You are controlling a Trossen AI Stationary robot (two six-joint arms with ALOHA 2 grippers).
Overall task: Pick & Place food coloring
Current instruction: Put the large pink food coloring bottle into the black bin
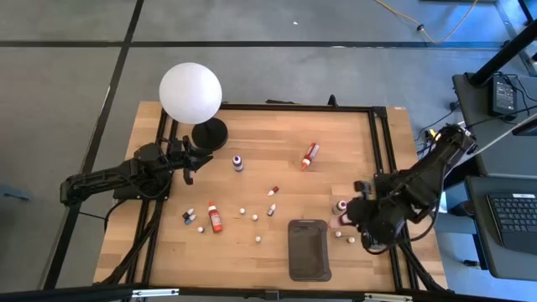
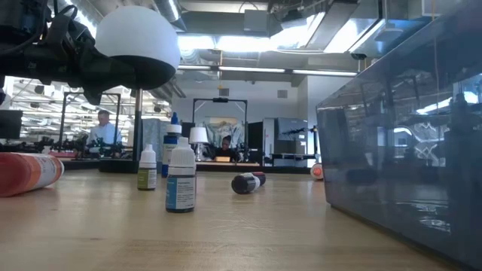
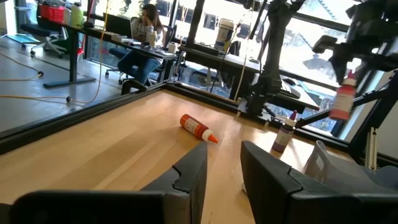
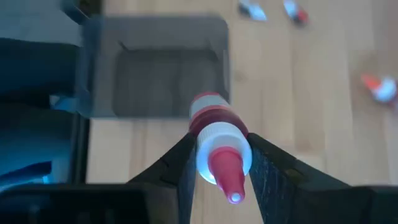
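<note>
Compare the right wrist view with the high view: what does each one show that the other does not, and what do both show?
Only the right wrist view shows the right gripper shut on a small red-capped dropper bottle.

Only the high view shows the big white globe lamp, the left gripper near it, and the lying orange bottle.

Both show the dark grey rounded tray and the wooden table.

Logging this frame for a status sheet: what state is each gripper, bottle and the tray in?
Right gripper: shut on a red bottle, above the table.
Left gripper: open, empty, near the lamp.
Tray: empty.
Large red bottles: lying down.
Blue-purple bottle: upright.
</note>
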